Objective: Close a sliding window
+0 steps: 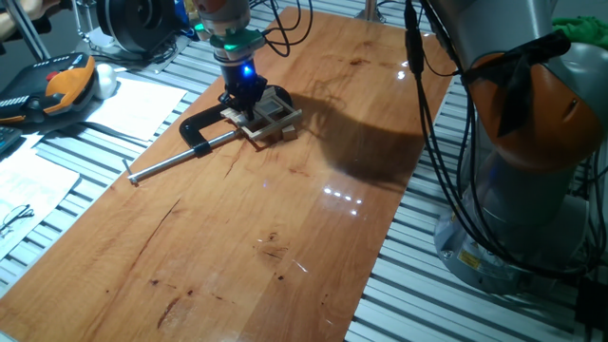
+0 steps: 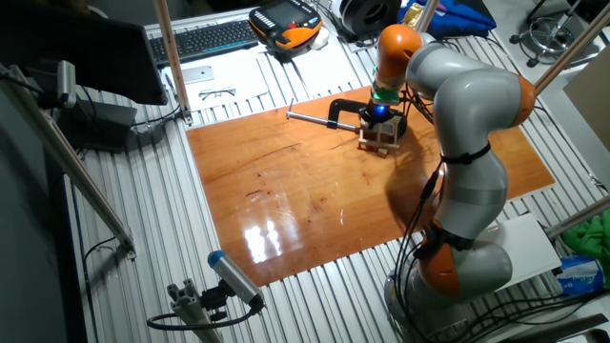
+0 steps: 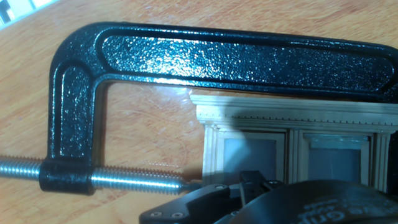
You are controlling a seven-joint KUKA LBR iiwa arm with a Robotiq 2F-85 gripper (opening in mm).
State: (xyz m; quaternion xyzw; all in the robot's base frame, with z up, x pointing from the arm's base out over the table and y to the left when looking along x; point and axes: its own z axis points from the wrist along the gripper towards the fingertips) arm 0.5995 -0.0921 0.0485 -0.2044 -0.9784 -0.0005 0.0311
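The sliding window [image 1: 270,116] is a small pale wood frame lying on the wooden table, held in a black C-clamp [image 1: 201,127]. My gripper [image 1: 245,97] points straight down and sits on the window's left end, under a blue light. From the other fixed view the gripper [image 2: 379,116] hangs just above the window [image 2: 382,138]. In the hand view the window [image 3: 292,134] shows two panes side by side beneath the clamp's arm [image 3: 236,56]. The dark gripper body [image 3: 267,199] fills the bottom edge. Its fingertips are hidden, so I cannot tell whether they are open or shut.
The clamp's steel screw rod [image 1: 176,160] sticks out toward the table's left edge. Papers [image 1: 138,104] and an orange-black pendant [image 1: 52,87] lie off the board at the left. The arm's base [image 1: 532,190] and cables stand at the right.
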